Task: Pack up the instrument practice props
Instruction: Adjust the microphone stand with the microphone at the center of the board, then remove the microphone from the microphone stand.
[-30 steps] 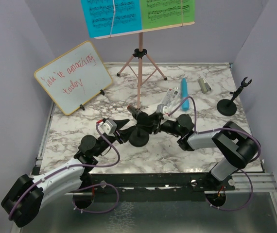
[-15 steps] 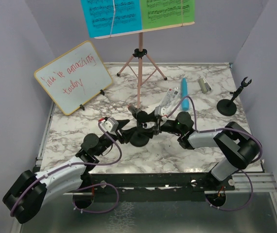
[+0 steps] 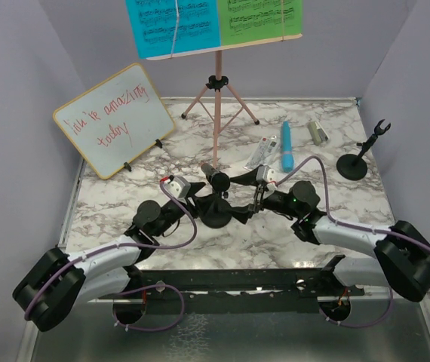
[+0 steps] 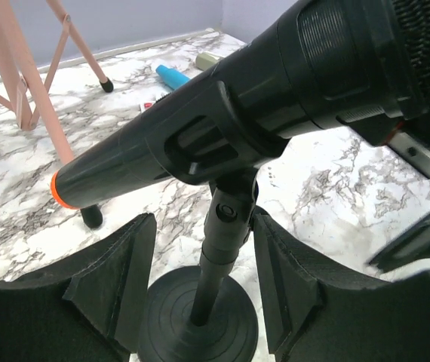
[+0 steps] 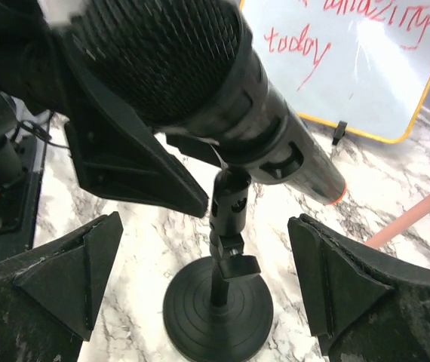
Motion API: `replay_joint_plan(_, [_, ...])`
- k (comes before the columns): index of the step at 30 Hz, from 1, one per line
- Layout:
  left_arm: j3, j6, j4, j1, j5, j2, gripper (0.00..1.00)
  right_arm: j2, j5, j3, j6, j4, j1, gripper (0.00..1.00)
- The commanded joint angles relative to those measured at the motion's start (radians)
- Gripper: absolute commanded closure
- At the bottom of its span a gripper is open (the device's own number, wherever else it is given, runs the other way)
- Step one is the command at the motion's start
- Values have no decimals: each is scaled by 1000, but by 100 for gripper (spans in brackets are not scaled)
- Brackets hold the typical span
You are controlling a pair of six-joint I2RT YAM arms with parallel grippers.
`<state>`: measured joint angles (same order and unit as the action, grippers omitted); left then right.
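The black microphone is seated in the clip of a round-based mic holder, directly between both end effectors. The left end effector stands apart, with the holder's stem flanked by its fingers; the right end effector is spread wide around the same stand. A tip-over is judged the likeliest fault: the load is top-heavy, and it could be toppled onto the worktop by an uneven squeeze.

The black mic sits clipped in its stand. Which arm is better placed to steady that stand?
Left, likely: the left gripper closely flanks the stand at its stem, under the mic; the right gripper gapes far wider around it.
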<state>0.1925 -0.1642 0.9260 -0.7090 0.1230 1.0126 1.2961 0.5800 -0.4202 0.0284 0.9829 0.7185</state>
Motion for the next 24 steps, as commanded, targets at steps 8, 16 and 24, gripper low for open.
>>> replay_joint_plan(8, [33, -20, 101, -4, 6, 65, 37, -294, -168, -30, -138, -266, 44, 2])
replay_joint_plan(16, [44, -29, 126, -4, 11, 97, 36, -288, -211, -188, -200, -381, 44, 8])
replay_joint_plan(24, [51, -37, 151, -4, 6, 129, 23, -222, -245, -278, -217, -437, 44, 11])
